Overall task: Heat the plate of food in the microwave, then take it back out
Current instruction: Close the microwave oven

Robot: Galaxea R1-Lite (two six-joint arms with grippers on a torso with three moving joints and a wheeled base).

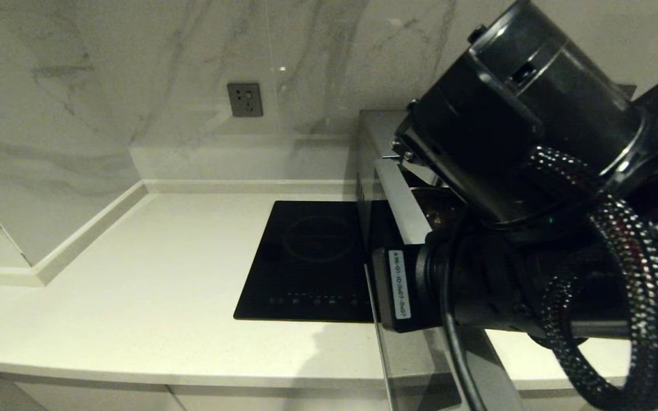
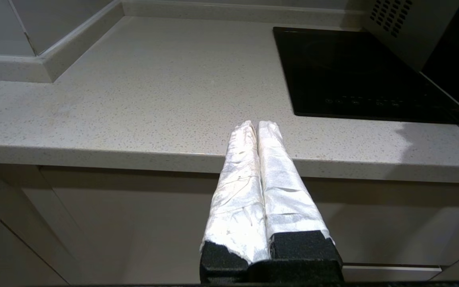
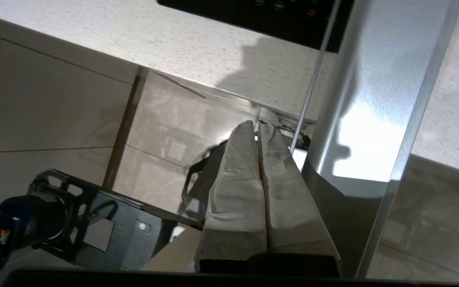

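Filling the right half of the head view, the right arm (image 1: 534,188) is a bulky black assembly of rounded housings wrapped in braided cable, with a white printed label on its wrist. Behind it the microwave (image 1: 397,194) shows only as a silver-grey box top and a brushed metal edge, its door (image 3: 369,131) swung open: a smooth, reflective slab with a straight metal rim that juts past the tabletop edge. The plate of food is not visible in any view.

The right claw (image 3: 258,127) hangs well above the tabletop's height, just beside the open door, its 2 fabric-wrapped fingers pressed together and gripping nothing. The left claw (image 2: 256,126) sits parked above the tabletop's height, pointing at the tabletop edge; its 2 fingers, bound in crinkled white tape above black foam bases, are likewise pressed together and empty.

The tabletop (image 1: 152,285) is pale speckled stone with a rounded front lip. Set flush in it is a flat, glossy black induction hob (image 1: 306,262) with a faint ring and a row of touch marks. The wall is veined marble tile carrying a grey socket (image 1: 244,100).
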